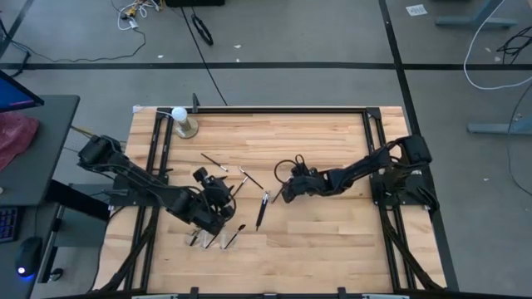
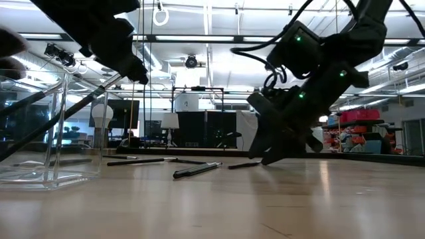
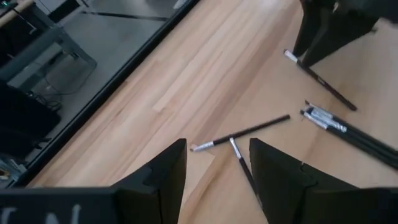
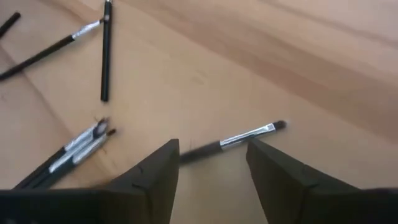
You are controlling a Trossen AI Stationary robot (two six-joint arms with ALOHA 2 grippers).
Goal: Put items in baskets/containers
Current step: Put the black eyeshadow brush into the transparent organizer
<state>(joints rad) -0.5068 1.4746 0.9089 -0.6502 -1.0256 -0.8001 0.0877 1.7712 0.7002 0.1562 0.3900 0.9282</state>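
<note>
Several thin dark makeup brushes lie flat mid-table: a pair [image 1: 262, 208], one [image 1: 214, 159], one [image 1: 250, 178]. The clear organizer [image 2: 40, 133] sits near the front edge [image 1: 212, 237], with brushes leaning out of it. My left gripper [image 3: 214, 149] is open and hovers just beyond the organizer [image 1: 218, 193], above two crossed brushes [image 3: 241, 132]. My right gripper [image 4: 211, 148] is open and low at the table [image 2: 269, 156]. Its fingers stand on either side of a silver-ferruled brush [image 4: 245, 137]. My left gripper: a slanting brush [image 2: 73, 109] rises from the organizer, and its upper end shows right by my fingers [image 2: 136, 72] in the low view. I cannot tell whether they touch it.
A white ball on a metal stand [image 1: 180, 121] stands at the far left of the table. Black frame rails [image 1: 370, 141] run along the table's sides and far edge. Bare wood [image 1: 332, 241] lies at the near right.
</note>
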